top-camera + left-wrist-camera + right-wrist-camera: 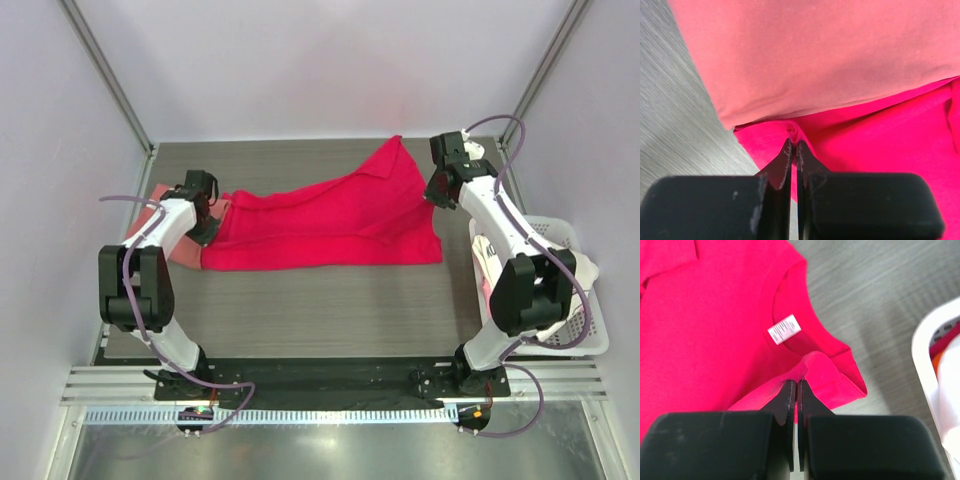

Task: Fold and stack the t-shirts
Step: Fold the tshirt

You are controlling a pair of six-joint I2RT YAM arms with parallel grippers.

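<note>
The left gripper (794,145) is seen shut, with a small pucker of the crimson t-shirt (330,225) pinched between its fingertips at the garment's left end. That pinch lies just beside the edge of the salmon-pink t-shirt (815,60), which is touched by the crimson cloth at the left side of the table (320,300). The right gripper (796,385) is likewise clamped on the crimson t-shirt, a raised fold being held at the shoulder just beside the neckline, where a white tag (784,329) is shown inside the collar. Between the two grippers the crimson t-shirt is spread lengthwise across the table, one corner reaching toward the far edge. A white basket (590,345) is set at the table's right edge, and white cloth (947,410) is seen in it.
</note>
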